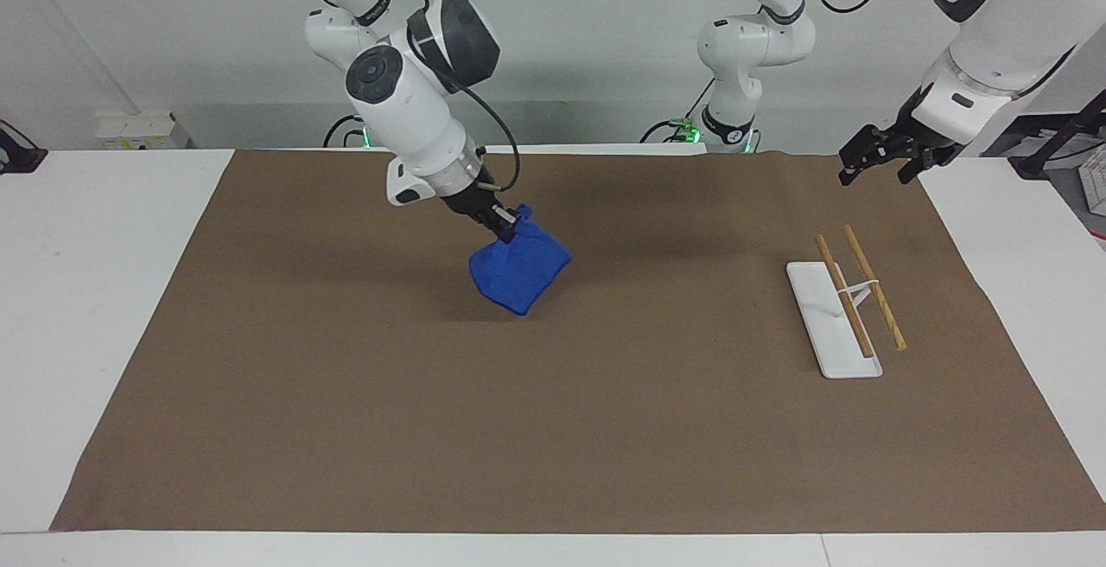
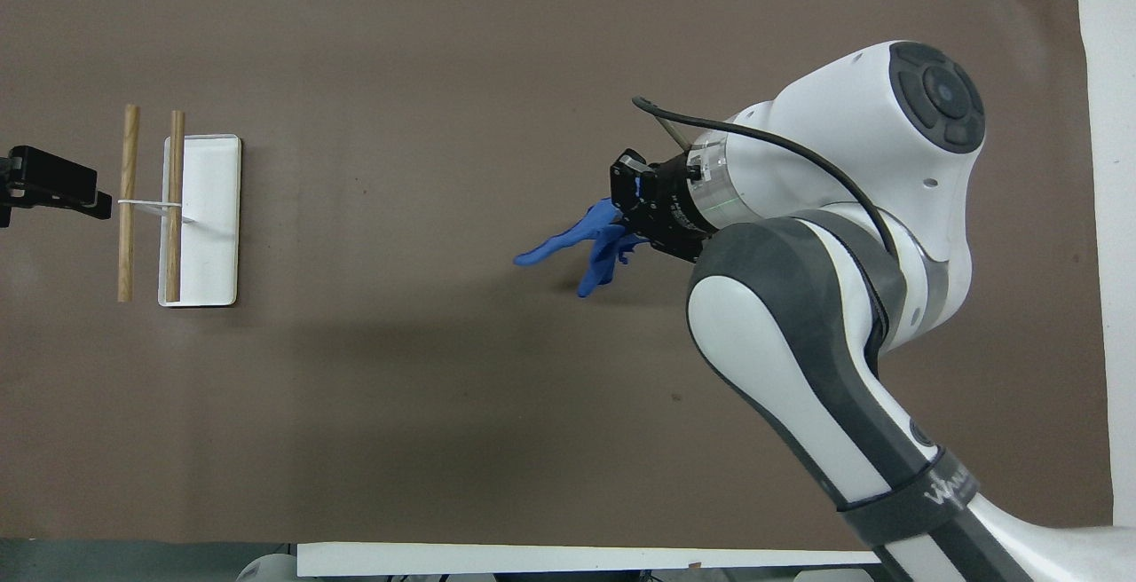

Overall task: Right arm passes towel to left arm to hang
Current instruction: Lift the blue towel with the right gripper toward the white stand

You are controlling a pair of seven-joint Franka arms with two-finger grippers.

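Note:
My right gripper (image 1: 511,223) is shut on the bright blue towel (image 1: 518,270) and holds it up in the air over the middle of the brown mat. The towel hangs bunched below the fingers. From above it shows as a narrow blue fold (image 2: 581,245) at the tip of the right gripper (image 2: 621,225). My left gripper (image 1: 881,158) waits raised over the mat's edge at the left arm's end, by the rack; it also shows in the overhead view (image 2: 49,184).
A white rack (image 1: 834,318) with two wooden bars (image 1: 873,286) stands on the mat at the left arm's end; it also shows from above (image 2: 202,218). The brown mat (image 1: 553,429) covers most of the white table.

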